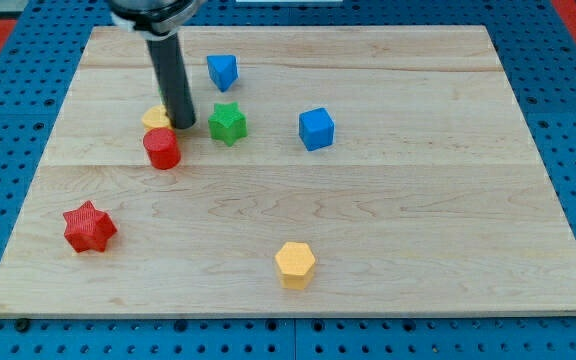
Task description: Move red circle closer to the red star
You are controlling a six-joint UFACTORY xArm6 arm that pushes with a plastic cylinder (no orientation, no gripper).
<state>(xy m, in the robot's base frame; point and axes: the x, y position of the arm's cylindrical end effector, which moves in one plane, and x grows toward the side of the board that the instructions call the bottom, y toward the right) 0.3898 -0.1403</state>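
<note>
The red circle (161, 148) is a short red cylinder on the wooden board, in the upper left part of the view. The red star (89, 227) lies at the lower left, well apart from the circle. My tip (184, 126) is at the end of the dark rod, just above and to the right of the red circle, close to it or touching it. A yellow block (155, 117) sits just left of the rod, partly hidden by it.
A green star (227, 123) lies right of my tip. A blue block (222, 71) is near the view's top, a blue cube (316, 129) further right, and a yellow hexagon (295, 264) near the bottom middle. The board's edge (28, 170) runs down the left.
</note>
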